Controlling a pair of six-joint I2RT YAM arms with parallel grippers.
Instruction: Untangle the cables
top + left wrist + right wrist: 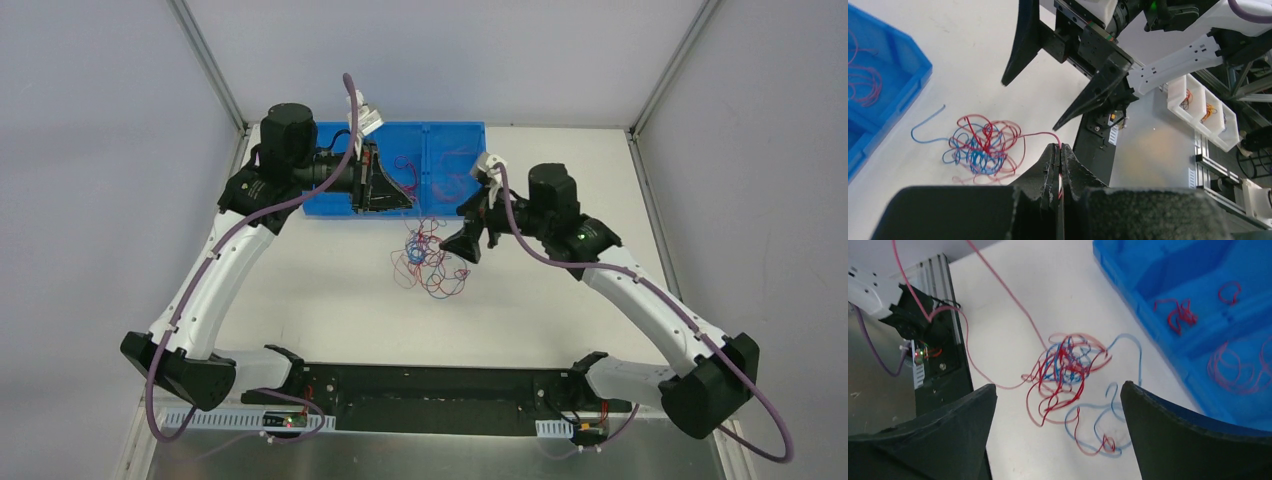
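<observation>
The left gripper point(1059, 149) is pressed together on a single red strand point(1035, 135), which is lifted off the white table point(330, 300). The right gripper point(1059, 386) is spread wide and holds nothing. Its fingers hang over the right side of the cables point(425, 260). The cables lie on the table between the two grippers as a loose red and blue clump with no clear long axis. The pinched strand runs from the clump up and away to the left fingertips. A blue tail point(928, 125) curls out of the clump toward the blue tray point(450, 140). The tray sits just beyond the clump and holds separate red wires point(1178, 315).
</observation>
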